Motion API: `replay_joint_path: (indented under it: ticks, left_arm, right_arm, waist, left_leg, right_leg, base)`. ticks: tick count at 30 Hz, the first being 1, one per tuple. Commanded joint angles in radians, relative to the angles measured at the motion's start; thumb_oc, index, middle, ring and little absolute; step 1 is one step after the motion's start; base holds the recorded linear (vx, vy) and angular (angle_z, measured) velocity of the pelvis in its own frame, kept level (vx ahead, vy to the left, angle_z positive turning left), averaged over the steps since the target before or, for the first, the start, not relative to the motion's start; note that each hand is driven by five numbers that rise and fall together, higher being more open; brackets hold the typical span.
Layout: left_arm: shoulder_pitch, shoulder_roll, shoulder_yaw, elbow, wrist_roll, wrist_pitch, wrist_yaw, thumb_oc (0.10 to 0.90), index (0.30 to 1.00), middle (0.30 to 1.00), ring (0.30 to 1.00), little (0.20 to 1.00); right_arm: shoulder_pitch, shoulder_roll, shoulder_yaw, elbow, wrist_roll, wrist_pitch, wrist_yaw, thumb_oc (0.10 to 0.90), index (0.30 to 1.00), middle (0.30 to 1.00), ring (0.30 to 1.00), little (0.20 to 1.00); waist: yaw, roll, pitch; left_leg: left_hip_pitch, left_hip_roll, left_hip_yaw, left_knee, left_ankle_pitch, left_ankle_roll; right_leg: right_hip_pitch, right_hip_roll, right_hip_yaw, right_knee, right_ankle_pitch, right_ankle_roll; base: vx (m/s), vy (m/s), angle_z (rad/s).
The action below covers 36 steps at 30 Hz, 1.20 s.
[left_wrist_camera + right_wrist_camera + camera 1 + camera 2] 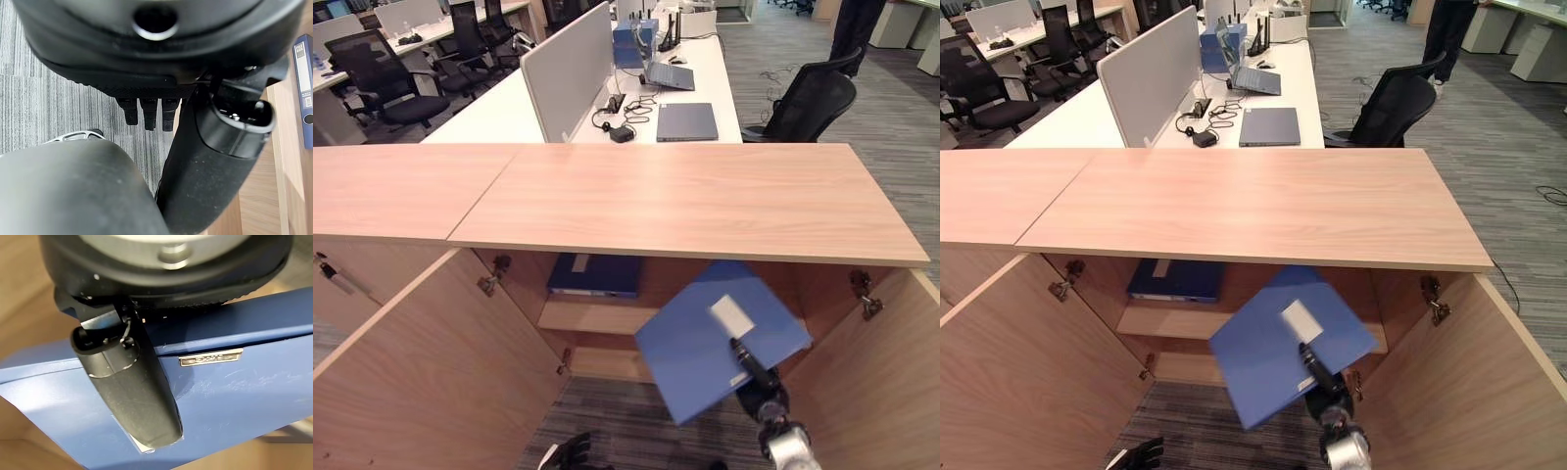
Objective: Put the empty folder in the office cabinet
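The right hand (759, 385) pinches the blue folder (705, 343) by its lower edge, the thumb (132, 391) laid flat across the cover next to a white label (732, 315), while the fingers are hidden behind the folder. The folder hangs tilted in the air in front of the open office cabinet (685, 201), its upper corner close under the cabinet's wooden top and just before the inner shelf (592, 316). On that shelf, well to the left of the held folder, a second blue binder (595, 275) lies flat. Both cabinet doors (440, 362) stand swung wide, with metal hinges (493, 275) showing on the inside walls. The left hand (570, 453) hangs low over the grey carpet (617, 421) in front of the cabinet, holding nothing, its fingers (149, 112) straight and relaxed. Behind the cabinet stand a white desk (695, 78) with a closed laptop (686, 121), a grey divider screen (566, 69) and a black office chair (813, 98).
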Motion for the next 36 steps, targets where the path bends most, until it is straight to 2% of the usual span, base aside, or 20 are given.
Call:
replay_joint_path:
  ticks: [1,8,11,14,15,17,20,23,25,26,30,31,33,34,36]
  left_arm:
    - [-0.079,0.075,-0.039,-0.027,0.005,-0.054,0.010,0.800,0.900,0.900,0.900,0.900]
    - [-0.081,0.105,-0.067,-0.069,-0.030,-0.057,0.000,0.800,0.900,0.900,0.900,0.900]
    - [-0.092,0.129,-0.085,-0.092,-0.041,-0.060,-0.004,0.800,0.900,0.900,0.900,0.900]
    - [-0.099,0.141,-0.095,-0.107,-0.051,-0.063,-0.009,0.800,0.900,0.900,0.900,0.900]
    - [-0.107,0.157,-0.111,-0.124,-0.066,-0.067,-0.017,0.800,0.900,0.900,0.900,0.900]
    - [-0.113,0.162,-0.117,-0.138,-0.073,-0.067,-0.024,0.800,0.900,0.900,0.900,0.900]
    - [-0.118,0.197,-0.156,-0.200,-0.086,-0.079,-0.050,0.800,0.900,0.900,0.900,0.900]
    - [-0.124,0.209,-0.168,-0.226,-0.106,-0.081,-0.062,0.800,0.900,0.900,0.900,0.900]
    - [-0.126,0.224,-0.183,-0.249,-0.128,-0.082,-0.075,0.800,0.900,0.900,0.900,0.900]
    - [-0.128,0.224,-0.184,-0.251,-0.129,-0.080,-0.076,0.800,0.900,0.900,0.900,0.900]
    - [-0.135,0.250,-0.210,-0.250,-0.132,-0.087,-0.093,0.800,0.900,0.900,0.900,0.900]
    - [-0.139,0.260,-0.215,-0.252,-0.136,-0.086,-0.099,0.800,0.900,0.900,0.900,0.900]
    - [-0.146,0.272,-0.222,-0.255,-0.135,-0.088,-0.103,0.800,0.900,0.900,0.900,0.900]
    - [-0.144,0.285,-0.221,-0.259,-0.141,-0.090,-0.106,0.800,0.900,0.900,0.900,0.900]
    - [-0.145,0.287,-0.217,-0.260,-0.146,-0.087,-0.107,0.800,0.900,0.900,0.900,0.900]
  right_arm:
    - [-0.200,0.029,-0.112,-0.040,0.070,-0.132,0.005,0.400,0.300,0.300,0.300,0.300]
    - [-0.372,-0.026,-0.256,0.072,0.157,-0.226,-0.064,0.400,0.300,0.300,0.300,0.300]
    - [-0.480,-0.094,-0.304,0.129,0.191,-0.262,-0.093,0.400,0.300,0.300,0.300,0.300]
    - [-0.540,-0.129,-0.323,0.167,0.207,-0.269,-0.100,0.400,0.300,0.300,0.300,0.300]
    - [-0.606,-0.169,-0.325,0.211,0.220,-0.272,-0.106,0.400,0.300,0.300,0.300,0.300]
    - [-0.647,-0.205,-0.325,0.248,0.230,-0.266,-0.107,0.400,0.300,0.300,0.300,0.300]
    - [-0.775,-0.279,-0.315,0.337,0.251,-0.245,-0.110,0.400,0.300,0.300,0.300,0.300]
    - [-0.847,-0.317,-0.306,0.385,0.267,-0.235,-0.106,0.400,0.300,0.300,0.300,0.300]
    - [-0.926,-0.379,-0.300,0.441,0.284,-0.226,-0.110,0.400,0.300,0.300,0.300,0.300]
    - [-0.932,-0.385,-0.300,0.449,0.287,-0.223,-0.108,0.400,0.300,0.300,0.300,0.300]
    - [-1.031,-0.468,-0.264,0.508,0.294,-0.203,-0.103,0.400,0.300,0.300,0.300,0.300]
    - [-1.069,-0.511,-0.254,0.525,0.290,-0.198,-0.108,0.400,0.300,0.300,0.300,0.300]
    - [-1.089,-0.531,-0.244,0.532,0.293,-0.192,-0.104,0.400,0.300,0.300,0.300,0.300]
    - [-1.128,-0.578,-0.215,0.544,0.284,-0.189,-0.106,0.400,0.300,0.300,0.300,0.300]
    - [-1.145,-0.593,-0.203,0.552,0.279,-0.182,-0.107,0.400,0.300,0.300,0.300,0.300]
  waist:
    - [0.019,-0.007,0.048]
    - [0.047,0.021,0.069]
    - [0.065,0.041,0.086]
    - [0.076,0.055,0.097]
    - [0.086,0.070,0.110]
    - [0.094,0.079,0.115]
    - [0.119,0.116,0.139]
    - [0.137,0.132,0.146]
    - [0.151,0.153,0.155]
    - [0.154,0.152,0.151]
    - [0.171,0.177,0.160]
    - [0.174,0.188,0.159]
    - [0.178,0.194,0.161]
    - [0.179,0.202,0.163]
    - [0.182,0.204,0.157]
  left_leg:
    - [0.037,0.008,-0.022,-0.002,-0.028,-0.070]
    - [0.000,0.006,-0.046,-0.002,-0.019,-0.068]
    - [-0.026,0.002,-0.058,-0.002,-0.012,-0.068]
    - [-0.041,0.001,-0.063,-0.002,-0.008,-0.068]
    - [-0.059,-0.001,-0.066,0.000,-0.003,-0.068]
    - [-0.073,-0.002,-0.066,0.002,0.000,-0.068]
    - [-0.112,-0.006,-0.061,0.012,0.009,-0.068]
    - [-0.144,-0.006,-0.053,0.030,0.011,-0.068]
    - [-0.193,-0.006,-0.050,0.058,0.006,-0.070]
    - [-0.196,-0.007,-0.051,0.061,-0.002,-0.072]
    - [-0.264,-0.007,-0.049,0.111,-0.015,-0.074]
    - [-0.294,-0.009,-0.049,0.131,-0.022,-0.074]
    - [-0.313,-0.009,-0.049,0.144,-0.027,-0.074]
    - [-0.343,-0.013,-0.052,0.166,-0.035,-0.073]
    - [-0.363,-0.016,-0.047,0.177,-0.041,-0.072]
  right_leg:
    - [0.056,-0.022,0.068,0.033,-0.149,0.071]
    - [0.023,-0.028,0.048,0.051,-0.159,0.071]
    - [-0.007,-0.035,0.040,0.068,-0.164,0.071]
    - [-0.029,-0.040,0.037,0.078,-0.166,0.072]
    - [-0.056,-0.046,0.037,0.091,-0.167,0.073]
    - [-0.076,-0.049,0.038,0.103,-0.171,0.074]
    - [-0.143,-0.063,0.049,0.142,-0.176,0.078]
    - [-0.187,-0.076,0.055,0.168,-0.182,0.080]
    - [-0.242,-0.093,0.064,0.201,-0.189,0.084]
    - [-0.248,-0.095,0.066,0.209,-0.201,0.086]
    - [-0.331,-0.127,0.080,0.272,-0.217,0.089]
    - [-0.375,-0.142,0.091,0.309,-0.225,0.090]
    - [-0.406,-0.150,0.093,0.335,-0.230,0.090]
    - [-0.462,-0.165,0.106,0.393,-0.240,0.091]
    - [-0.492,-0.175,0.113,0.420,-0.250,0.093]
  base:
    - [0.00,0.005,0.08]
    - [-0.01,0.002,0.10]
    - [-0.03,0.008,0.18]
    - [-0.05,0.010,0.13]
    - [-0.07,0.013,0.01]
    - [-0.04,0.003,0.00]
    - [-0.05,0.019,0.01]
    - [-0.03,0.010,-0.04]
    - [-0.01,-0.003,-0.02]
    - [0.00,0.000,0.00]
    - [0.01,0.020,0.00]
    - [0.01,0.038,-0.07]
    - [0.01,0.044,0.00]
    - [0.01,0.050,0.06]
    - [0.02,0.032,0.11]
